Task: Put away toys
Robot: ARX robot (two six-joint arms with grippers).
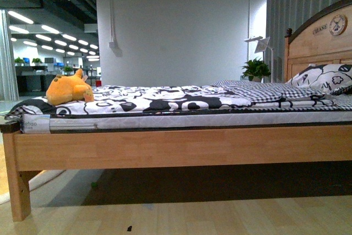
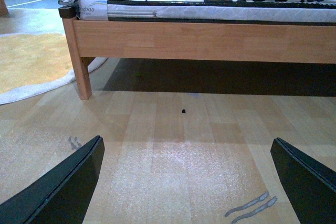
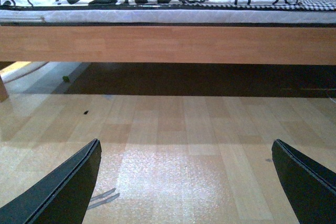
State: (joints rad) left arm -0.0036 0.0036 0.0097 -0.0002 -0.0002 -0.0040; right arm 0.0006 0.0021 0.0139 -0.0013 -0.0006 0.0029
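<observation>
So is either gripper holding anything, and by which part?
Nothing is held. The left gripper and right gripper are open and empty; the plush toy lies on the bed.

Bed [image 1: 181, 147]: side-on before me, foot end to my left, headboard [image 1: 319, 42] to my right.
Plush toy [image 1: 69, 89]: on the bedspread [image 1: 165, 100], at the foot end.
Pillow [image 1: 324, 78]: against the headboard.
Folded blanket [image 1: 269, 91]: on the bedspread, just left of the pillow.
Potted plant [image 1: 256, 70]: behind the bed, near the headboard.
Rug [image 2: 31, 66]: on the floor [image 1: 220, 216], off the foot end.
My left gripper [image 2: 186, 182], my right gripper [image 3: 186, 182]: low over the floor, in front of the bed.
</observation>
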